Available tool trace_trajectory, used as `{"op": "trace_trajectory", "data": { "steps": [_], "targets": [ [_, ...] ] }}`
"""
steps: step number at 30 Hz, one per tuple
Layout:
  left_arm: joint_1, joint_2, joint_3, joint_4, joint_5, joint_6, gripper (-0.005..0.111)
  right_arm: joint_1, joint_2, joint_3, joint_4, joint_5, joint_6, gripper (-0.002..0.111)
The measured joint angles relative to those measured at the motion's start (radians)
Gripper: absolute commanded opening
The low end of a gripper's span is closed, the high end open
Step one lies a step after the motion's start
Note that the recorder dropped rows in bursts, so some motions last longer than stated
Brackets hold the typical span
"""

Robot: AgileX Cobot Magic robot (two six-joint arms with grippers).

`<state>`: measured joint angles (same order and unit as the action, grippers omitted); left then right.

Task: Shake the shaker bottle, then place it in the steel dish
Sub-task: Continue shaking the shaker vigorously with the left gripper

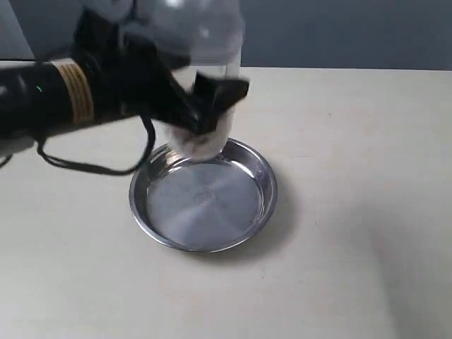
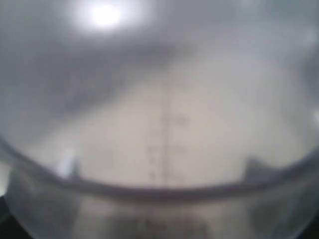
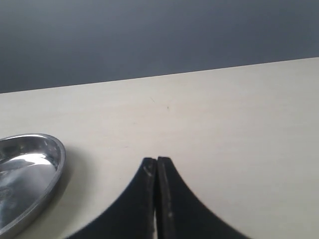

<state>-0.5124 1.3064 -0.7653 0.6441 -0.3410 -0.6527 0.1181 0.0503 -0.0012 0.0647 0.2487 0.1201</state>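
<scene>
The shaker bottle (image 1: 206, 49) hangs in the air, motion-blurred, over the far rim of the steel dish (image 1: 205, 212). Its clear domed top reaches the upper edge of the exterior view, and pale bits show at its lower end. My left gripper (image 1: 208, 106) is shut on the bottle's body, with black fingers on both sides. In the left wrist view the bottle's clear wall (image 2: 164, 124) fills the picture, out of focus. My right gripper (image 3: 157, 162) is shut and empty, well above the table, with the steel dish (image 3: 30, 169) off to one side.
The dish rests on a beige table (image 1: 353, 176) with a dark wall behind. A black cable (image 1: 92, 166) droops from the left arm high above the tabletop, beside the dish.
</scene>
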Motion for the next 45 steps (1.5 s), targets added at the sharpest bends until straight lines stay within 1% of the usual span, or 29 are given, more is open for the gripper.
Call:
{"op": "trace_trajectory", "data": {
  "steps": [2,4,5,7,8,10,11,13,15,16,18,20,22,24,26,28,30,32,34,36,38,41,43,45],
  "targets": [
    [-0.004,-0.016,-0.007,-0.027,-0.037,0.015,0.0,0.0,0.0,0.0,0.0,0.0,0.0,-0.001],
    [-0.005,0.035,0.035,-0.067,-0.048,0.025,0.0,0.0,0.0,0.0,0.0,0.0,0.0,-0.001],
    [-0.005,0.07,0.062,-0.09,-0.036,0.025,0.0,0.0,0.0,0.0,0.0,0.0,0.0,-0.001],
    [-0.005,0.152,0.102,-0.098,0.03,0.025,0.0,0.0,0.0,0.0,0.0,0.0,0.0,-0.001],
    [-0.005,0.16,0.108,-0.095,0.049,0.021,0.0,0.0,0.0,0.0,0.0,0.0,0.0,-0.001],
    [-0.005,0.113,0.094,-0.093,0.055,0.016,0.0,0.0,0.0,0.0,0.0,0.0,0.0,-0.001],
    [-0.005,0.077,0.074,-0.094,0.035,0.014,0.0,0.0,0.0,0.0,0.0,0.0,0.0,-0.001],
    [-0.005,-0.006,0.021,-0.088,-0.052,0.014,0.0,0.0,0.0,0.0,0.0,0.002,0.0,-0.001],
    [-0.005,-0.042,0.007,-0.088,-0.101,0.014,0.0,0.0,0.0,0.0,0.0,0.002,0.0,-0.001],
    [-0.007,-0.04,0.013,-0.086,-0.106,0.02,0.0,0.0,0.0,0.0,0.0,0.002,0.0,-0.001],
    [-0.004,0.023,0.052,-0.094,-0.077,0.026,0.0,0.0,0.0,0.0,0.0,0.002,0.0,-0.001],
    [0.005,0.112,0.096,-0.11,-0.001,0.029,0.0,0.0,0.0,0.0,0.0,0.002,0.0,-0.001],
    [0.009,0.139,0.122,-0.113,0.032,0.029,0.0,0.0,0.0,0.0,0.0,0.002,0.0,-0.001],
    [0.011,0.101,0.11,-0.11,-0.001,0.037,0.0,0.0,0.0,0.0,0.0,0.0,0.0,-0.001],
    [0.011,0.035,0.051,-0.11,-0.059,0.081,0.0,0.0,0.0,0.0,0.0,0.0,0.0,-0.001],
    [0.011,-0.017,-0.001,-0.122,-0.085,0.11,0.0,0.0,0.0,0.0,0.0,0.0,0.0,-0.001],
    [0.009,-0.01,0.011,-0.138,-0.084,0.119,0.0,0.0,0.0,0.0,0.0,0.0,0.0,-0.001],
    [0.009,0.071,0.073,-0.172,-0.067,0.123,0.0,0.0,0.0,0.0,0.0,0.0,0.0,-0.001],
    [0.009,0.153,0.132,-0.177,0.029,0.123,0.0,0.0,0.0,0.0,0.0,0.0,0.0,-0.001],
    [0.009,0.146,0.147,-0.177,0.057,0.125,0.0,0.0,0.0,0.0,0.0,0.001,0.0,-0.001],
    [0.009,0.068,0.115,-0.177,0.031,0.13,0.0,0.0,0.0,0.0,0.0,-0.001,0.0,-0.001],
    [0.009,-0.056,0.039,-0.177,-0.103,0.134,0.0,0.0,0.0,0.0,0.0,-0.001,0.0,-0.001],
    [0.008,-0.076,0.041,-0.177,-0.157,0.135,0.0,0.0,0.0,0.0,0.0,-0.001,0.0,-0.001],
    [0.006,-0.026,0.083,-0.177,-0.166,0.143,0.0,0.0,0.0,0.0,0.0,-0.001,0.0,-0.001]
  ]
}}
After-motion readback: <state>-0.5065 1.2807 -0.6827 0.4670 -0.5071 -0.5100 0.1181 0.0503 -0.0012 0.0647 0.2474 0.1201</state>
